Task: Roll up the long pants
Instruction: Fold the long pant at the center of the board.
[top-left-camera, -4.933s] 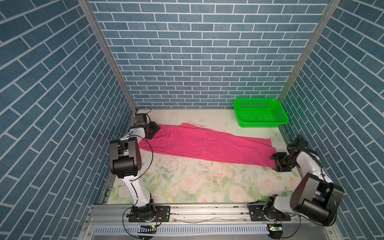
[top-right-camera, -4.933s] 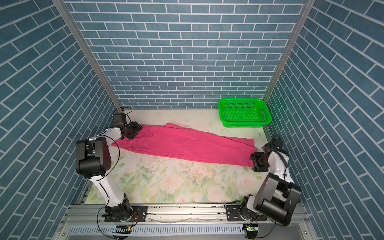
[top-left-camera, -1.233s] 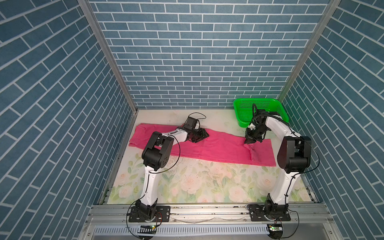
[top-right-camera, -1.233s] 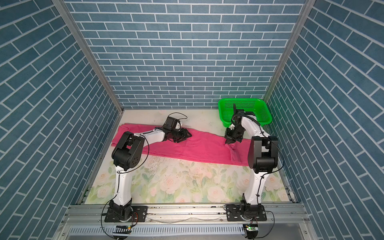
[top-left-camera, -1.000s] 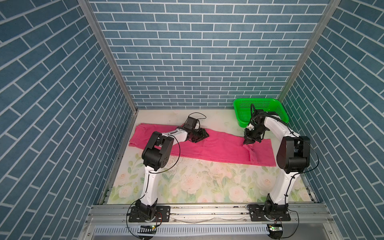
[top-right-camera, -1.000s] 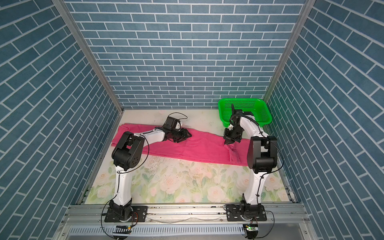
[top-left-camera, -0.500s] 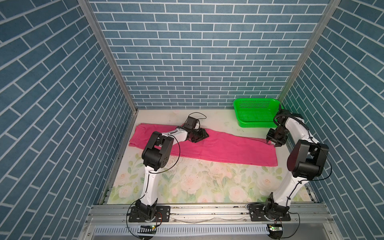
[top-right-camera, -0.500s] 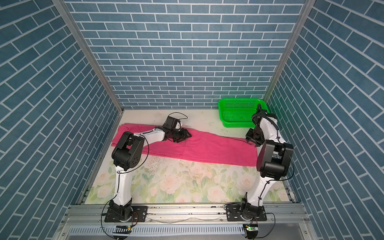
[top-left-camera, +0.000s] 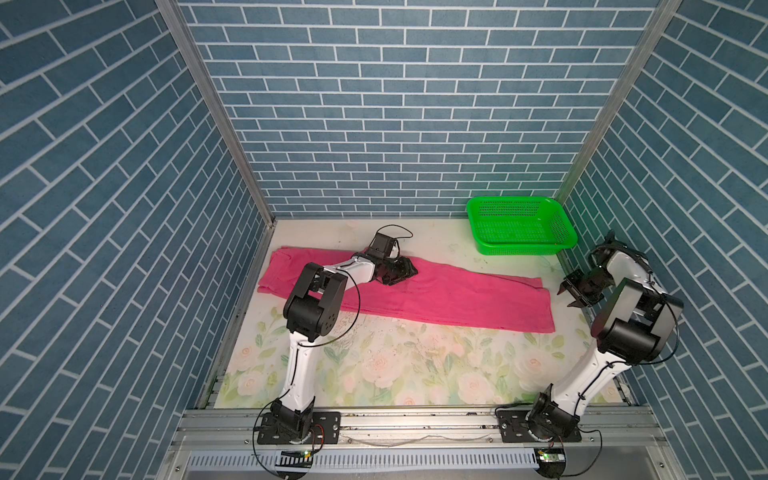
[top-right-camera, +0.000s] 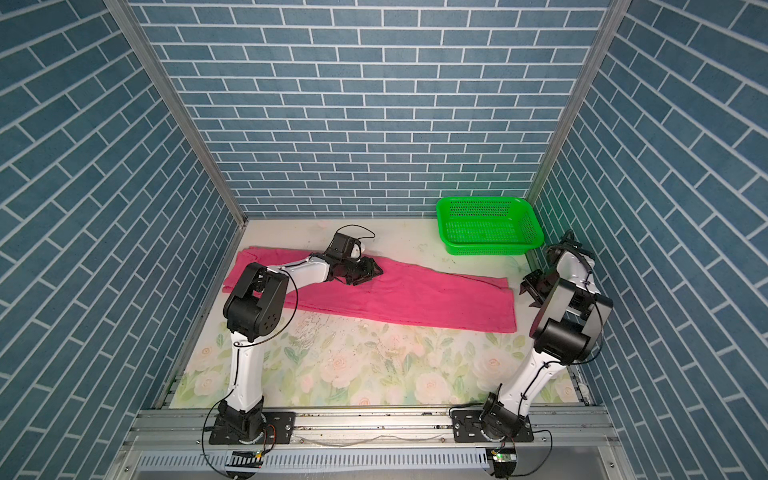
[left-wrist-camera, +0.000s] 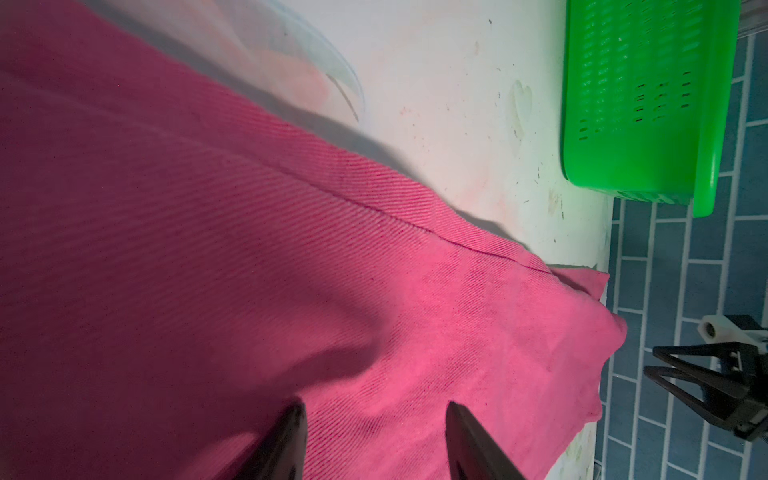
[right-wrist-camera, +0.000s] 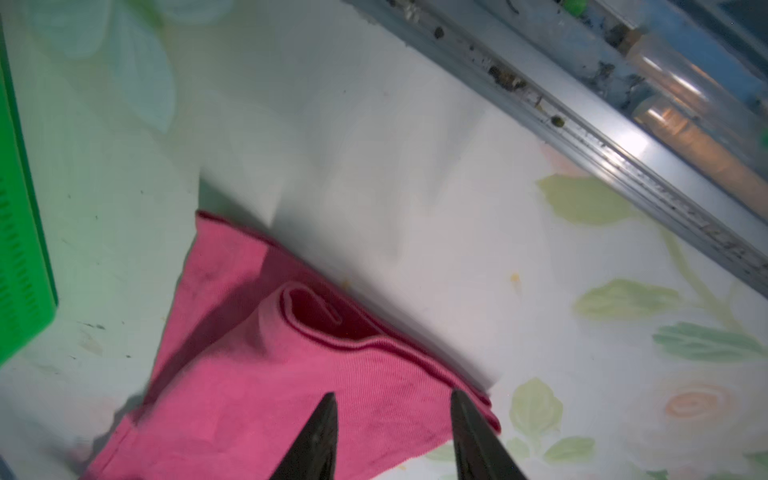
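The long pants (top-left-camera: 436, 297) are bright pink and lie flat in a long band across the back half of the table, waist at the left, leg ends at the right; both top views show them (top-right-camera: 415, 297). My left gripper (top-left-camera: 405, 272) rests low over the pants' far edge near the middle, jaws apart. In the left wrist view its fingertips (left-wrist-camera: 297, 409) stand over pink cloth (left-wrist-camera: 208, 249) with nothing pinched. My right gripper (top-left-camera: 569, 293) hangs open just right of the leg ends. In the right wrist view the leg cuffs (right-wrist-camera: 291, 353) lie below its open jaws.
A green mesh basket (top-left-camera: 519, 226) stands at the back right corner, close to the right arm. A metal rail (right-wrist-camera: 623, 158) runs along the right wall. The floral table cover (top-left-camera: 395, 365) stretches in front of the pants.
My right gripper has swung from the pants beside the basket out past the leg ends. The leg ends now lie drawn out to the right. The left arm has moved to the middle of the pants.
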